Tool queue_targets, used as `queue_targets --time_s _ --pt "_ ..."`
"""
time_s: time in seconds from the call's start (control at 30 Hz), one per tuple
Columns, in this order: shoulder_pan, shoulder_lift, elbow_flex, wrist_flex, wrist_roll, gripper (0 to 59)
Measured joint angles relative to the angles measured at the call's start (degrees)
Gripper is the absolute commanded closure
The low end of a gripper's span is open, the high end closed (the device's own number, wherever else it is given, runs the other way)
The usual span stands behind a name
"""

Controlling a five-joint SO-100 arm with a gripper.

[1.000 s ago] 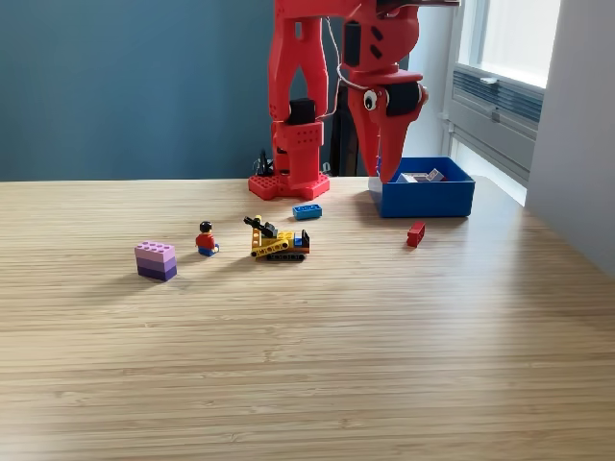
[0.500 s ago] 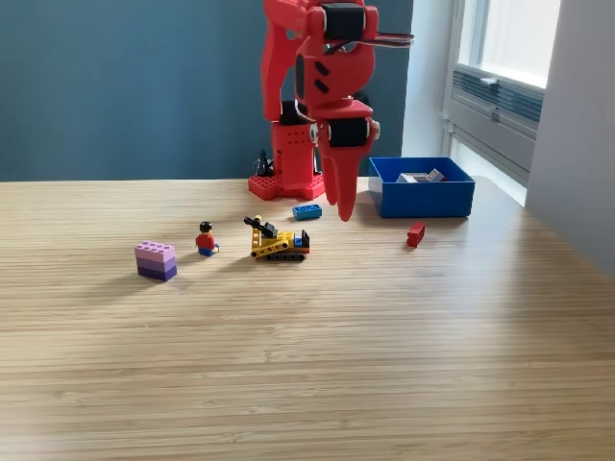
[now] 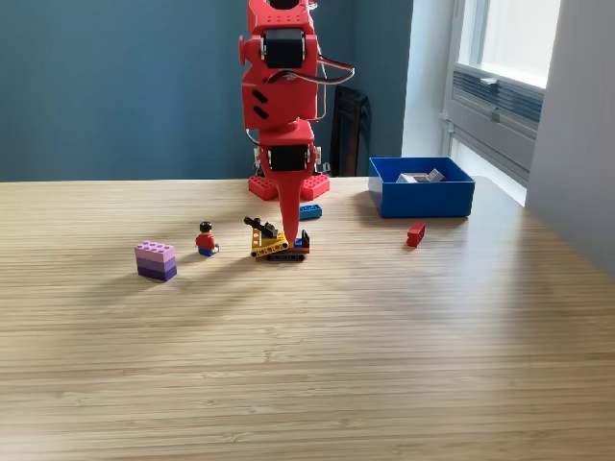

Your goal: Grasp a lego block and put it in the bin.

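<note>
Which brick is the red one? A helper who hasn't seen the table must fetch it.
Find the blue bin at the table's far side, toward the exterior view's right. The red brick lies on the wood just in front of it, alone and the only loose red piece there.

The end effector [image 3: 289,242] is crowding the yellow vehicle [image 3: 280,242], with the blue brick [image 3: 309,211] just behind. Wide bare desk [image 3: 317,365] is lying open in front; the bin [image 3: 422,197] is walling the exterior view's right.

The wooden table [image 3: 307,365] carries a blue bin [image 3: 423,197], a red brick [image 3: 415,233] and a blue brick [image 3: 309,211]. It also bears a yellow vehicle [image 3: 279,242], a minifigure [image 3: 206,239], a purple block [image 3: 156,260] and the red arm base [image 3: 264,185].
</note>
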Motion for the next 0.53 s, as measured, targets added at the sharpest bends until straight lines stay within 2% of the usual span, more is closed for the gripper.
queue_targets --time_s 0.53 --pt "-0.3 0.0 6.8 -7.9 -0.9 29.1"
